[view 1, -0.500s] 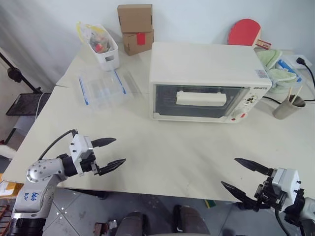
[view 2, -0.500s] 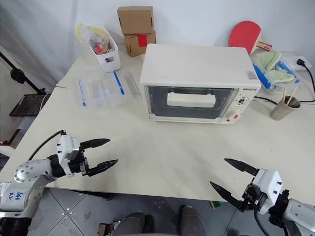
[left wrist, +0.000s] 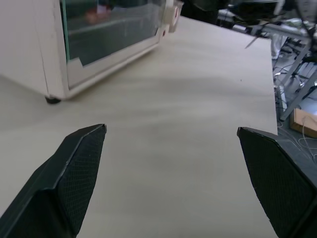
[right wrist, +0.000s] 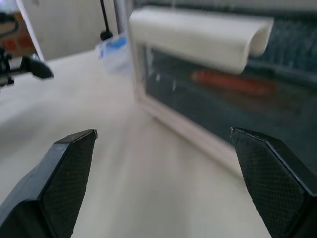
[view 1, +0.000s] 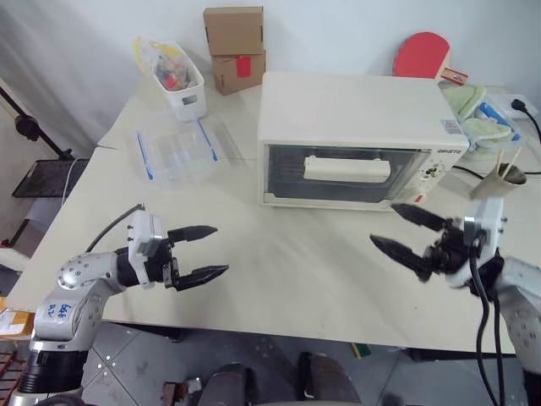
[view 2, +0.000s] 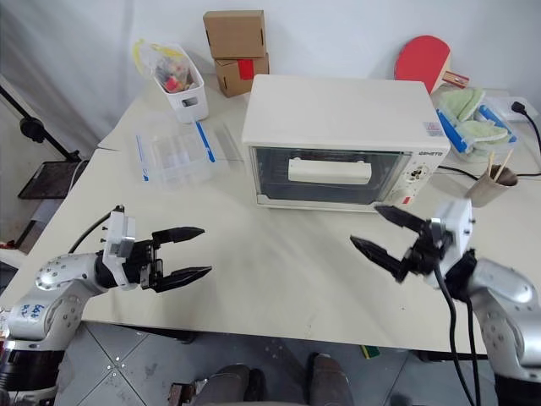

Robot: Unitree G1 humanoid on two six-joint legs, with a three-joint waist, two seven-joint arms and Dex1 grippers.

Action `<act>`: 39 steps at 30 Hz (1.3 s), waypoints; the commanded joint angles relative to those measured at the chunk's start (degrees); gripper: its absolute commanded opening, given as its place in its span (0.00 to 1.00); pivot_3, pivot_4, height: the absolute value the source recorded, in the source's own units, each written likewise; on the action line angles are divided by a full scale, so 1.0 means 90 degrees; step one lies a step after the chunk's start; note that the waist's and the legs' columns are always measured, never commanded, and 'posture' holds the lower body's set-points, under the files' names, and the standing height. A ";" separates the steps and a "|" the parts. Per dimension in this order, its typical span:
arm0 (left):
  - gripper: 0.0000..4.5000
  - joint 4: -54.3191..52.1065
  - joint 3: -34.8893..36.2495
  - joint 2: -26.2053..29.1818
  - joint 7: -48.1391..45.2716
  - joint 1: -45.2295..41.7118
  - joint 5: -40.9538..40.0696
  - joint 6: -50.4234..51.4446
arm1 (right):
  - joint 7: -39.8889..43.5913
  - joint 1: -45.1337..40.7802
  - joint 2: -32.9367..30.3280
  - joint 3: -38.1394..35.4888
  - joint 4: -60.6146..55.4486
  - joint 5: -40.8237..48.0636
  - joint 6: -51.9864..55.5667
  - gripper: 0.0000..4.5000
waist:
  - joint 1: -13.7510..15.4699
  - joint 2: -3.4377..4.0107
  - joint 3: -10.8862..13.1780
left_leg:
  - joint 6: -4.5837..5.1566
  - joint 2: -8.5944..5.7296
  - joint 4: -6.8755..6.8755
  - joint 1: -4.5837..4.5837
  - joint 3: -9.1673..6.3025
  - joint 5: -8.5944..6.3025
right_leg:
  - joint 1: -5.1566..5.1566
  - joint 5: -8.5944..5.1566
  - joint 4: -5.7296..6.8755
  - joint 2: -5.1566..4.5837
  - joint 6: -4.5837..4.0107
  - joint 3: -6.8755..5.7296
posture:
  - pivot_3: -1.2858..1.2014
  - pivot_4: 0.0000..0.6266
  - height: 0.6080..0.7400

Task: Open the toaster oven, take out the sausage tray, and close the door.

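The cream-white toaster oven [view 1: 355, 110] stands at the back middle of the table, and its glass door [view 1: 292, 173] with the bar handle [view 1: 347, 168] is closed. Behind the glass a red sausage [right wrist: 233, 83] shows dimly; the sausage tray under it is hard to make out. My right gripper [view 1: 384, 223] hovers open just in front of the oven's lower right corner, pointing left toward the door. At the table's front left, my left gripper [view 1: 221, 250] stands open over bare tabletop, well short of the oven. Neither gripper holds anything.
A clear plastic container with blue clips [view 1: 176, 152], a white bin [view 1: 180, 80] and cardboard boxes [view 1: 232, 46] stand at the back left. A red paddle [view 1: 420, 55], green cloths [view 1: 473, 110], a cup with sticks [view 1: 496, 182] and a black cable [view 1: 528, 114] crowd the oven's right.
My right gripper has risen from the table's front edge and moved forward, up to the oven's front right. The left gripper has shifted a little to the right. Both stay open.
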 commanded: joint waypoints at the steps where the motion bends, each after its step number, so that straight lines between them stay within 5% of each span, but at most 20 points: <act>1: 1.00 -0.0046 0.0021 -0.0116 0.0056 -0.0058 -0.0166 0.0055 | 0.0082 -0.0620 -0.0105 0.0076 0.0374 -0.0075 0.0016 0.99 | -0.0010 0.0000 0.0000 | 0.0001 0.0000 0.0004 -0.0001 0.0000 0.0000 | 0.0000 0.0000 0.0010 0.0000 0.0000 -0.0003 | 0.52 0.24 1.00; 12: 1.00 -0.0112 0.0216 -0.0307 0.0379 -0.0442 -0.0700 0.0723 | 0.0579 -0.1475 0.0041 0.0378 0.0534 -0.0109 -0.0066 0.99 | 0.0015 0.0001 0.0001 | 0.0019 0.0001 0.0061 -0.0038 -0.0017 -0.0012 | 0.0000 0.0006 0.0019 0.0000 0.0011 -0.0036 | 0.52 0.24 1.00; 21: 1.00 0.0421 0.0504 -0.0273 0.0735 -0.1652 -0.1168 0.1339 | 0.1894 0.0029 -0.0632 0.0534 0.0138 -0.1393 -0.1723 0.99 | 0.0014 0.0000 0.0005 | 0.0012 0.0002 0.0061 -0.0039 -0.0023 -0.0014 | 0.0004 0.0007 0.0018 0.0005 0.0012 -0.0053 | 0.52 0.24 1.00; 35: 0.05 0.2593 -0.0884 -0.1690 0.0523 -0.3290 0.0587 -0.0438 | 0.1718 0.0219 -0.0271 0.0817 0.0709 -0.2300 -0.3490 1.00 | 0.0111 -0.0007 0.0009 | 0.0011 -0.0011 0.0075 -0.0036 -0.0006 -0.0001 | 0.0006 0.0012 0.0032 0.0018 0.0022 -0.0109 | 0.52 0.24 1.00; 39: 0.01 0.2990 -0.1010 -0.2100 0.0661 -0.3467 0.0865 -0.0772 | 0.1612 0.0286 -0.0282 0.0817 0.0714 -0.2293 -0.3567 1.00 | 0.0146 -0.0008 0.0009 | 0.0014 -0.0011 0.0080 -0.0035 -0.0001 0.0003 | 0.0006 0.0012 0.0036 0.0017 0.0022 -0.0113 | 0.52 0.24 1.00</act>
